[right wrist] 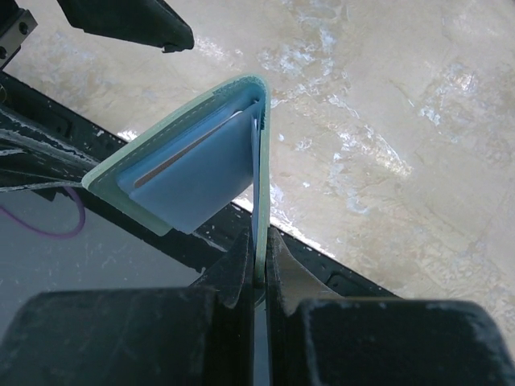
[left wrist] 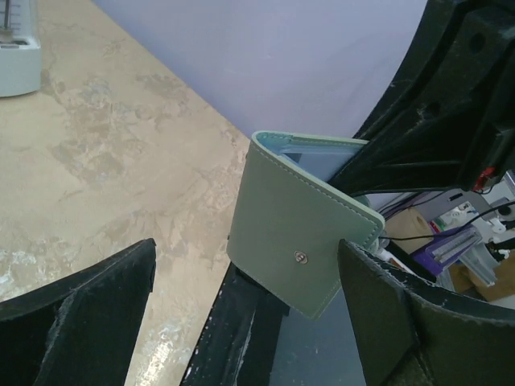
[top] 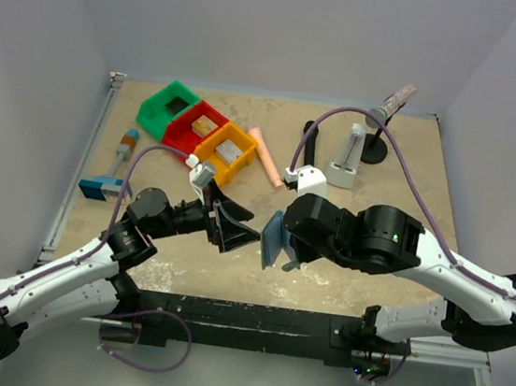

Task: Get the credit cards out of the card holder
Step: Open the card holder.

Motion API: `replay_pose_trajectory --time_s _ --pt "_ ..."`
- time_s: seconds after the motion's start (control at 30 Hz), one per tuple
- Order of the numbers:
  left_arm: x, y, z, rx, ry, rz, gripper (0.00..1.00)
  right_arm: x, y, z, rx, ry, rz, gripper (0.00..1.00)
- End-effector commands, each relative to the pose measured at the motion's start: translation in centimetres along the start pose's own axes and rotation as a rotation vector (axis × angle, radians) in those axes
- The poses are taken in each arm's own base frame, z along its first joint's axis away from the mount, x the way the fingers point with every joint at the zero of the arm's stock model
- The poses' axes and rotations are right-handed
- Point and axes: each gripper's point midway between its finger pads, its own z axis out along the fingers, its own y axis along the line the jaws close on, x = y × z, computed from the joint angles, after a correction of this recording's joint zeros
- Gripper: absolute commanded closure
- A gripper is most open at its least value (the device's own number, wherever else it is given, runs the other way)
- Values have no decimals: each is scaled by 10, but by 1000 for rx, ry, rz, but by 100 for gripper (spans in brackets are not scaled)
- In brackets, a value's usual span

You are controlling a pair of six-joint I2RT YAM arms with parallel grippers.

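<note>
From above, mid-frame, right claw (top: 281,248) clamped shut on the upright wallet (top: 273,239), left claw (top: 238,228) spread wide and empty just left; from left wrist, fingers (left wrist: 80,305) cut off at lower corners; from right wrist, only a thin reddish card edge (right wrist: 173,161) discernible in the pocket.

We see a beige table (top: 400,187) carrying a green bin (top: 167,109), red bin (top: 196,127) and orange bin (top: 225,151) in a row, pink stick (top: 265,156) nearby.
</note>
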Motion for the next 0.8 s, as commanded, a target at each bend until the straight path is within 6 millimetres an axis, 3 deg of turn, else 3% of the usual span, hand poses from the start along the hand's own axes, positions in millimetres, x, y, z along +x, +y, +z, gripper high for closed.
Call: replay_pose_trajectory --time_s 0.0,0.37,0.57,0.67,0.77 --pt "-12 -24 -3 100 -55 63 1 34 -35 -13 121 140 -43 100" --pt "-5 -24 -1 41 -17 109 1 31 -40 -10 182 147 -67 100" --pt "0 -25 4 38 10 112 3 28 -30 -7 141 140 -53 100" --pt "7 -19 8 11 41 112 13 26 -22 -7 102 134 -42 100" --pt "15 -12 10 -19 89 115 30 23 -16 -9 64 127 -34 100"
